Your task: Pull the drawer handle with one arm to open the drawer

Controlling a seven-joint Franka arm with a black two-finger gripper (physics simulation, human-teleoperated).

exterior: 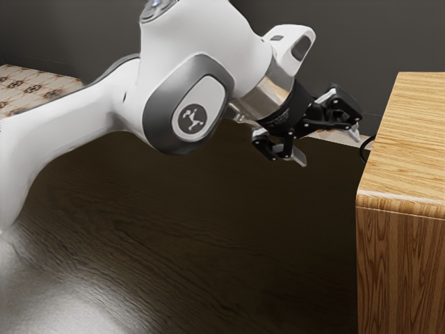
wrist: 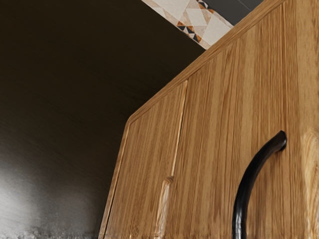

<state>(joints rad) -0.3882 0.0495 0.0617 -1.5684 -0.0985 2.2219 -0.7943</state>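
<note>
A wooden cabinet (exterior: 407,202) stands at the exterior view's right, and a small piece of its black drawer handle (exterior: 366,147) sticks out from the front face. My black gripper (exterior: 327,145) hovers just short of that face, a little to the left of the handle, open with nothing between its fingers. In the wrist view the cabinet's front (wrist: 209,149) shows close up with the curved black handle (wrist: 250,185) on it. The drawer fronts lie flush with each other, with thin seams between them.
A dark wooden tabletop (exterior: 188,250) stretches below and to the left of the arm. A patterned tiled floor (exterior: 31,87) shows at the far left, and a strip of it (wrist: 199,20) lies beyond the cabinet in the wrist view.
</note>
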